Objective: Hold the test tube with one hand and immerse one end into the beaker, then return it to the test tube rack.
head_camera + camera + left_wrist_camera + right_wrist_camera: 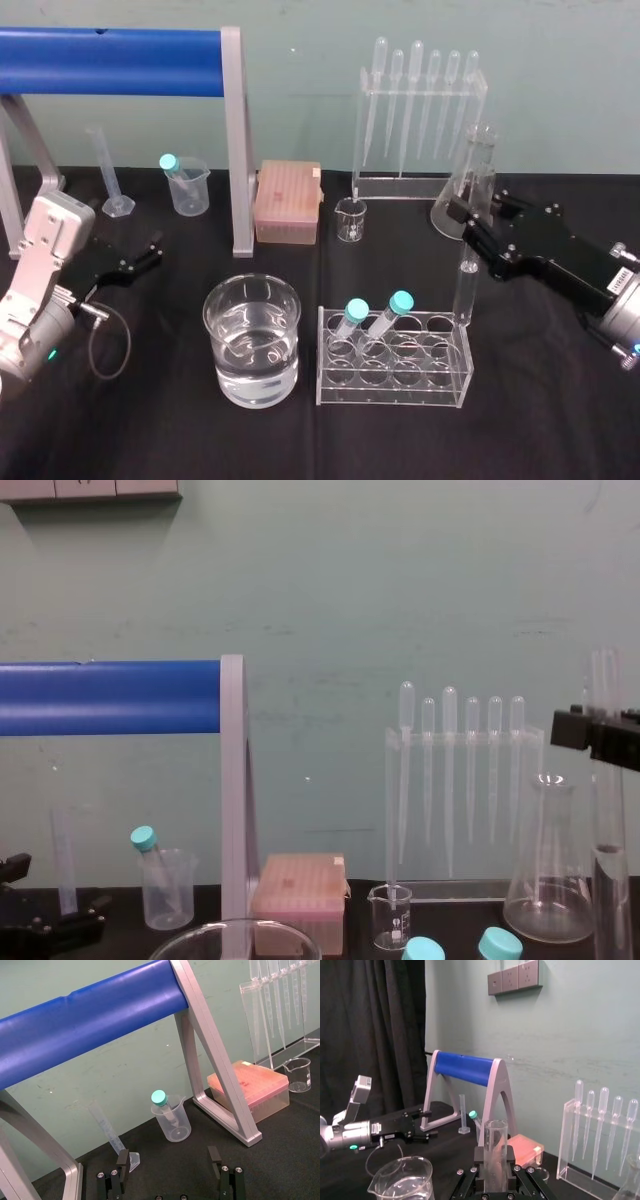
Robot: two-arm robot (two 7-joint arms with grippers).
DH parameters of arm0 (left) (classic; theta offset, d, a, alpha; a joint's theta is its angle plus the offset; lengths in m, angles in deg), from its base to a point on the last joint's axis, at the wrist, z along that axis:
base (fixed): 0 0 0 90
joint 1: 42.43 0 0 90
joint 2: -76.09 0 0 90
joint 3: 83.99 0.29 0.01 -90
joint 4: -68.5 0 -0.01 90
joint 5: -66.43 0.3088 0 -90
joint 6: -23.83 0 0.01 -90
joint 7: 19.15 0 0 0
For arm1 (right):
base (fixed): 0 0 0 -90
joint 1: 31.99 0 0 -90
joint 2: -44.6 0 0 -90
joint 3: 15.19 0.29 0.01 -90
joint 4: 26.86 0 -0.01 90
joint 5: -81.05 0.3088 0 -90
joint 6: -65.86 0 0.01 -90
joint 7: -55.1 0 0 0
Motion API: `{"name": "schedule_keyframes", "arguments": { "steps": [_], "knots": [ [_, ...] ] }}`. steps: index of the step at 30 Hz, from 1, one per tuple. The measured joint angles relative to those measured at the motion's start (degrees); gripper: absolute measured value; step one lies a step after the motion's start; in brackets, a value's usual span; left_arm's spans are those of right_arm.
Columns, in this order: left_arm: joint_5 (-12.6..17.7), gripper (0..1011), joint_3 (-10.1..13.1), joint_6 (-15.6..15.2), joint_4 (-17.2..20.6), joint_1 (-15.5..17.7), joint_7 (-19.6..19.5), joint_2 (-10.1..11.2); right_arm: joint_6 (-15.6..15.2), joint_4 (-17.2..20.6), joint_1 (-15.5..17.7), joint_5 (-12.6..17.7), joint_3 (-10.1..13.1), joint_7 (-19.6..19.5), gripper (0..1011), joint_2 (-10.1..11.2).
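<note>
the right gripper (470,222) is clamped on the test tube (466,285) well above mid-length and holds it upright at the right end of the test tube rack (440,385). the tube's rounded bottom sits about level with the rack's top plate, and i cannot tell whether it has cleared its hole. the left gripper (150,250) is parked well off to the left with its jaws apart and holds nothing. the beaker (212,325), part full of clear liquid, stands just left of the rack. the path to it crosses the two teal-capped tubes (375,312), which lean up out of the rack. if the tube travels sideways while this low, its bottom could catch the top plate or knock those caps and tip the rack. smooth glass could also slide or tilt in a two-finger pinch. a tilted tube coming down over the beaker would likely strike the thick rim. the conical flask (452,215) close behind the gripper could be bumped too.
</note>
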Motion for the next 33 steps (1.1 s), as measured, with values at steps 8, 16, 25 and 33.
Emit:
{"name": "schedule_keyframes", "arguments": {
  "steps": [8, 16, 25, 33],
  "knots": [
    [0.0, 1000, 0.0, 0.0, 0.0, 0.0, 0.0, 0.0, -0.9, -1.2, -0.2, -0.1, 0.0, 1.0, 233, -0.3],
    [0.0, 1000, 0.0, 0.0, 0.0, 0.0, 0.0, 0.0, -1.6, -3.1, -1.1, -0.1, -0.7, 2.1, 234, -0.8],
    [0.0, 1000, 0.0, 0.0, 0.0, 0.0, 0.0, 0.0, -1.6, -4.5, -2.5, -0.4, -1.6, 2.6, 234, -1.5],
    [0.0, 1000, 0.0, 0.0, 0.0, 0.0, 0.0, 0.0, -1.3, -5.8, -3.7, -0.8, -2.2, 2.9, 233, -2.2]
  ]
}}
